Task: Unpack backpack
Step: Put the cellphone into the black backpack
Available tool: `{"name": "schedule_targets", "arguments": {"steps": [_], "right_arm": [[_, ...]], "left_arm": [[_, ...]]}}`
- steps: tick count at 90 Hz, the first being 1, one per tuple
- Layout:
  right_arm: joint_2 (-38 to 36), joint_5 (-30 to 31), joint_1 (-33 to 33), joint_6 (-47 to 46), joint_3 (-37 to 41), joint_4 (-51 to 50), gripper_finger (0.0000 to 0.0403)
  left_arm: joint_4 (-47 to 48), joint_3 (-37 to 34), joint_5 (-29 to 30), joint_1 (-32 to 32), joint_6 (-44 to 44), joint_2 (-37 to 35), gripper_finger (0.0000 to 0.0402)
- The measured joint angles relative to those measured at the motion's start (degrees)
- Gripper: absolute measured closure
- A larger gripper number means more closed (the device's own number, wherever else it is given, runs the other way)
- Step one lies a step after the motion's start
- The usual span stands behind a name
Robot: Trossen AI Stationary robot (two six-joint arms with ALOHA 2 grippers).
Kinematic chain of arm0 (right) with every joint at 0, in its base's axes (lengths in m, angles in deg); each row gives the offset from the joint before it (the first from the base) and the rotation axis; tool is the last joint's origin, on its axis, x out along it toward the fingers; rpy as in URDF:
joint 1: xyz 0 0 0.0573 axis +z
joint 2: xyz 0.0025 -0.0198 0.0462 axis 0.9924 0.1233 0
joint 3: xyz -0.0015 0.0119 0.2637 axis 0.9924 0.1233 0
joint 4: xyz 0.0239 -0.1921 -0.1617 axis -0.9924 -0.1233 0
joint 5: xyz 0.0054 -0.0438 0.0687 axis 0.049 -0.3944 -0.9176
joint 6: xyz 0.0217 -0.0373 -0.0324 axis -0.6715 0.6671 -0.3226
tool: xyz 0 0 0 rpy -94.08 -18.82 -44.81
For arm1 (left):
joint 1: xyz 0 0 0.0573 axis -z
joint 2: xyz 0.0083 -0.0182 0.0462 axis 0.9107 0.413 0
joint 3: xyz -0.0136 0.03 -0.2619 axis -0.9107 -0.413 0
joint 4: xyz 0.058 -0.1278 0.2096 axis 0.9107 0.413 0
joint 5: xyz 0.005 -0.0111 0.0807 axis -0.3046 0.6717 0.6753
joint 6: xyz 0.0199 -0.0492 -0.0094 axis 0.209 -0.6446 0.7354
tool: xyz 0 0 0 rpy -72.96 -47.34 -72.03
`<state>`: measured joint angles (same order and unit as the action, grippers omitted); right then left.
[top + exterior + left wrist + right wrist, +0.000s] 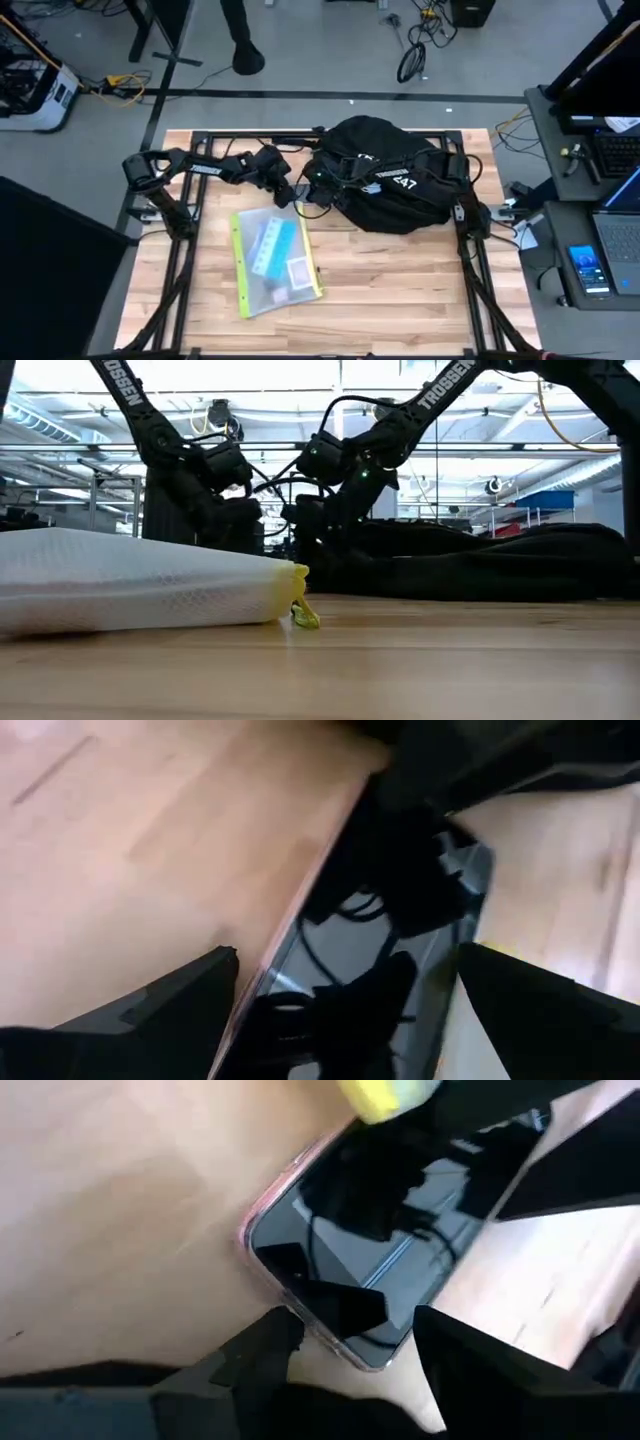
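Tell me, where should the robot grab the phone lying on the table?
Probably by its two long edges, coming straight down from above. The phone lies flat, screen up, on the wooden table, so only its thin sides offer a hold, and its narrow width is the easier span to pinch.

A phone (385,1240) lies flat on the pale wooden table (120,1210), running on a slant from the lower middle of the frame up toward the upper right. Its dark glass mirrors the arm and cables overhead, and a pinkish case edge shows along its left side. The right gripper (350,1355) sits at the bottom of the frame, its two dark fingers (255,1355) spread apart on either side of the phone's near corner. A yellow corner of something (385,1095) pokes in at the top edge, over the phone's far end
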<state>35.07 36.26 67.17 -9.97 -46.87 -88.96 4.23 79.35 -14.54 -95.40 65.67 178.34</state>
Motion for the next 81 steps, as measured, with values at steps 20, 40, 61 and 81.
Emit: {"name": "schedule_targets", "arguments": {"steps": [20, 40, 61, 81], "right_arm": [[0.02, -0.35, 0.00, -1.90, -0.01, 0.14, 0.0204], [0.02, -0.69, -0.32, -4.68, -0.04, -0.18, 0.0204], [0.02, -1.14, -0.79, -4.81, -0.07, -0.29, 0.0204], [0.00, -0.98, -0.81, -6.60, -0.07, -0.42, 0.0204]], "left_arm": [[-0.11, -0.03, -4.96, 1.37, -1.21, -0.27, 0.0040], [9.41, -0.31, 4.51, -0.50, -8.17, -6.16, 0.0040], [27.52, -0.39, 10.58, 0.16, -19.62, -12.67, 0.0040], [25.05, -0.39, 11.66, 4.08, -29.47, -11.71, 0.0040]]}}
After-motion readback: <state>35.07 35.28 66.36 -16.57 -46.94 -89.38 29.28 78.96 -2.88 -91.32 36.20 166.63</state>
